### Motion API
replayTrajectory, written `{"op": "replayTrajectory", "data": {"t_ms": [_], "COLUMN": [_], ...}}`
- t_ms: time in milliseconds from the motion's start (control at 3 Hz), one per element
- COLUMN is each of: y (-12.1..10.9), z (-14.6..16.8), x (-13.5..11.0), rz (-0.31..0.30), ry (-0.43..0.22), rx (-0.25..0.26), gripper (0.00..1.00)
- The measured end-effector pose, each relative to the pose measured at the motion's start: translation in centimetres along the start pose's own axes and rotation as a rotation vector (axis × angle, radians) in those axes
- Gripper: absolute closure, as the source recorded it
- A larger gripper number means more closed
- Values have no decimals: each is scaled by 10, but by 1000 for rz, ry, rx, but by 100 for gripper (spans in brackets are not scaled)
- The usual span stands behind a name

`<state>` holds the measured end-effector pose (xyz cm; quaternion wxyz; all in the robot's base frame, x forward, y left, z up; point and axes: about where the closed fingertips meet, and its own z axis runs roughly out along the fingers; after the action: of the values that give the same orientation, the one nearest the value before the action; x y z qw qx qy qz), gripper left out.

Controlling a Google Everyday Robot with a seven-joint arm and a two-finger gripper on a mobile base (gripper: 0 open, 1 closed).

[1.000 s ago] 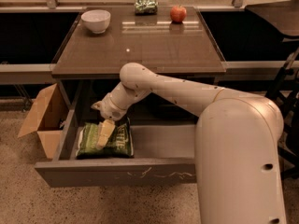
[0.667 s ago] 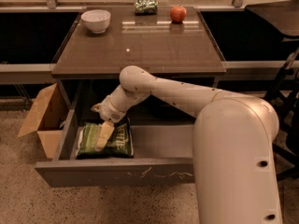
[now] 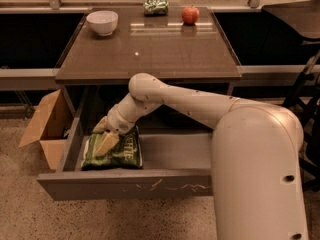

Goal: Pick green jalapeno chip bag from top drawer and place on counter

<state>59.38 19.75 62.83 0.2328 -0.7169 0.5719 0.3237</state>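
The green jalapeno chip bag (image 3: 120,153) lies at the left end of the open top drawer (image 3: 125,184), on its pale floor. My gripper (image 3: 103,135) reaches down under the counter (image 3: 150,49) into the drawer and is on the bag's left part. One yellowish finger (image 3: 106,143) lies across the bag's top and the other sits at its back edge. The fingers are closing on the bag, which bunches up a little around them. The bag still rests in the drawer.
On the counter stand a white bowl (image 3: 102,22), a small shiny green packet (image 3: 155,6) and a red apple (image 3: 190,15) along the far edge. An open cardboard box (image 3: 42,129) sits on the floor left of the drawer. My arm's large body (image 3: 255,169) fills the right foreground.
The gripper has sunk a little onto the bag and its fingers have drawn closer together. The bag's top edge has bunched up slightly.
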Motion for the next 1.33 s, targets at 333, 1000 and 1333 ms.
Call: {"op": "replayTrajectory", "data": {"t_ms": [333,1000,1333], "y": [6,7,7], "z": [1,-35,-103], "x": [-1,-17,-34], "rz": [10,-28,-120], "ry": [-28,-221,-329], "rx": [-1,50,161], "gripper": [64,100,100]}}
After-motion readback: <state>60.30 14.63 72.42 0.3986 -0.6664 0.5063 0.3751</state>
